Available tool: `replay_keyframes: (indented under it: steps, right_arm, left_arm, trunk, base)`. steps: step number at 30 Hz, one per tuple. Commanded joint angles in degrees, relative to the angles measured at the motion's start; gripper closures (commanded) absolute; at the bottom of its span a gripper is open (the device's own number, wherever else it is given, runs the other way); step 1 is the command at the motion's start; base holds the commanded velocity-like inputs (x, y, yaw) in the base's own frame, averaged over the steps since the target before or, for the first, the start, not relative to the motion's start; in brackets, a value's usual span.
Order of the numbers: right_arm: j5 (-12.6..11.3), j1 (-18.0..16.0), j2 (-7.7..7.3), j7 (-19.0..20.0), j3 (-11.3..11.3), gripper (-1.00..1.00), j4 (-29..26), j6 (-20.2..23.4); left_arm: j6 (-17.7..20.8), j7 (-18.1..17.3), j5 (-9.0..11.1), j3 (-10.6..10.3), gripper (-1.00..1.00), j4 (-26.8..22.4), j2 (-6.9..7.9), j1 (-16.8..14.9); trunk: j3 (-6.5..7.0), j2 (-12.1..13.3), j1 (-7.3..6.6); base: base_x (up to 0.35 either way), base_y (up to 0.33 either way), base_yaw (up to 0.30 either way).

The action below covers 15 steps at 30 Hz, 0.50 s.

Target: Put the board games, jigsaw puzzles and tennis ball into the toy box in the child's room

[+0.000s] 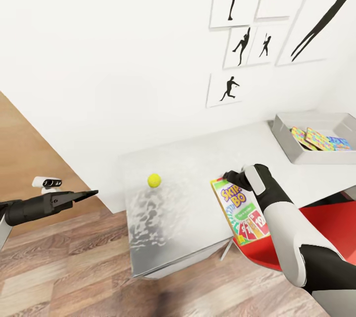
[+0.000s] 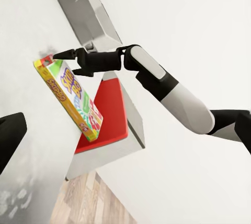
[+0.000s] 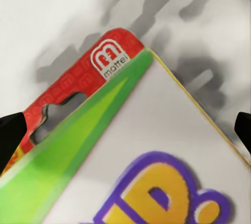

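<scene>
The tennis ball (image 1: 154,179) lies on the glossy grey lower top (image 1: 168,228) of the table (image 1: 232,144). To its right, the Skip-Bo board game (image 1: 242,211) (image 2: 68,98) (image 3: 157,145) lies flat and overhangs the front edge. My right gripper (image 1: 228,176) (image 2: 64,63) hovers open over the box's far red corner, fingertips (image 3: 10,135) spread wide. At the back right stands the grey toy box (image 1: 289,146), with two jigsaw puzzles (image 1: 310,138) and a blue board game (image 1: 340,143) inside. Off the table's left end, my left gripper (image 1: 91,192) is open and empty above the floor.
A red chair (image 1: 321,223) (image 2: 104,114) sits tucked under the table below the Skip-Bo box. Black silhouette pictures (image 1: 237,43) hang on the white wall behind. Wooden floor (image 1: 74,267) spreads to the left and in front.
</scene>
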Motion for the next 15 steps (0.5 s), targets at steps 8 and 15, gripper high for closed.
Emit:
replay_keyframes:
  steps: [8, 15]
  right_arm:
    - [-0.6, 0.0, 0.01, -0.5, 0.0, -1.0, 0.0, 0.1]
    - [-0.6, 0.0, 0.08, -0.5, 0.0, -1.0, -0.1, 0.1]
  left_arm:
    - [0.6, -0.2, 0.0, 0.0, -1.0, 0.0, 0.05, 0.0]
    - [0.6, -0.2, 0.0, 0.0, -1.0, 0.0, 0.09, 0.0]
  trunk:
    - [-0.09, -0.1, 0.03]
    - [-0.09, -0.1, 0.03]
  base:
    - [-0.005, 0.082, 0.0]
    - [-0.103, 0.032, 0.0]
